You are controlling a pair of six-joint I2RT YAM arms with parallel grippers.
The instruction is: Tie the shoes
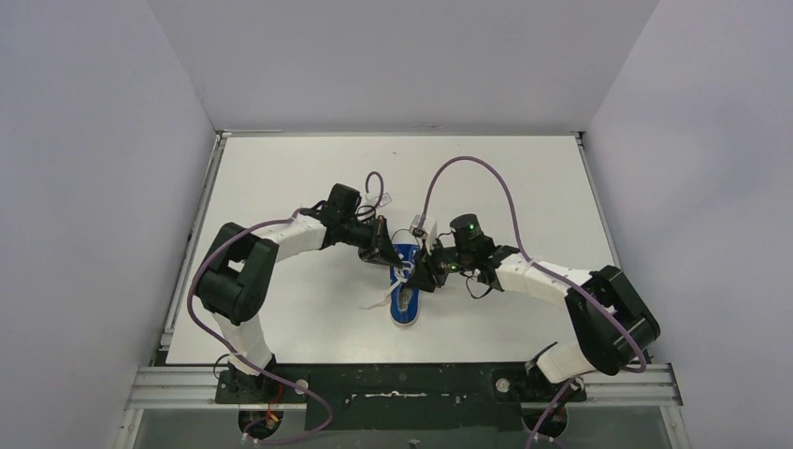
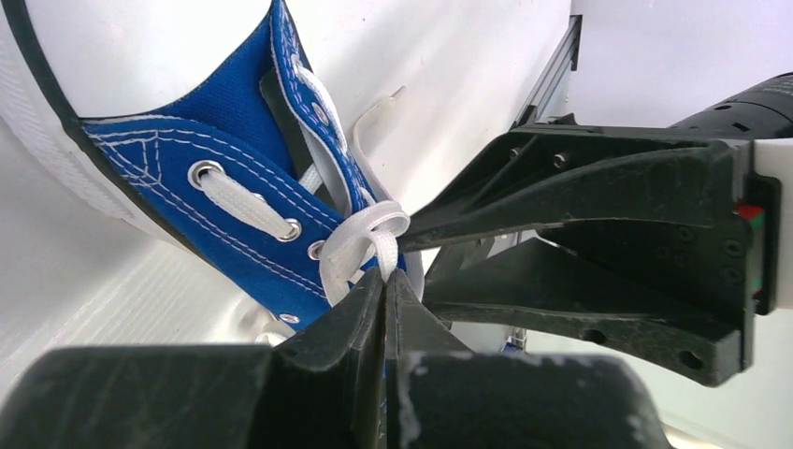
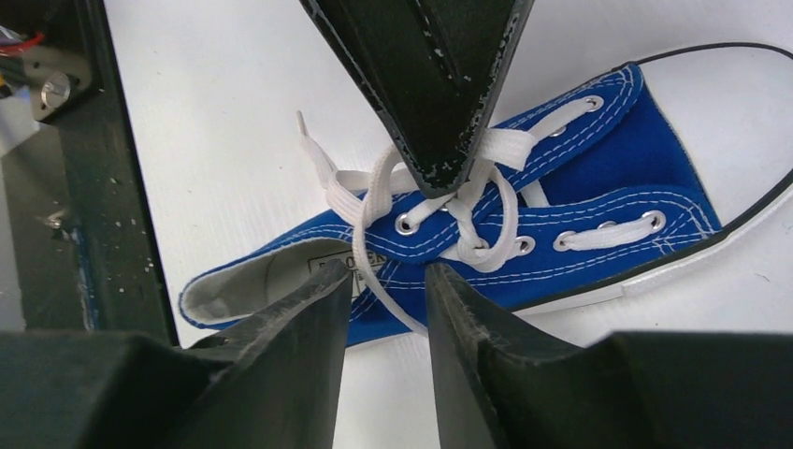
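The sneaker (image 3: 636, 178) lies on its sole near the middle of the white desk (image 1: 281, 178), between the two tools. Only the overhead view gives its heading: the long axis runs from the near edge to the far edge, with the open heel towards the arm bases and the toe away from them.

The right wrist view shows what the overhead view hides. The white laces (image 3: 374, 201) are crossed and looped over the upper eyelets, and a loose end trails off onto the desk.

The left tool (image 2: 385, 281) is fully closed, with its tips on that crossing. I cannot tell whether a strand is pinched between them.

The right tool (image 3: 388, 276) is partly open just beside the shoe's flank, its jaws straddling a lace strand without clamping it. In the left wrist view its upper finger meets the lace loop.
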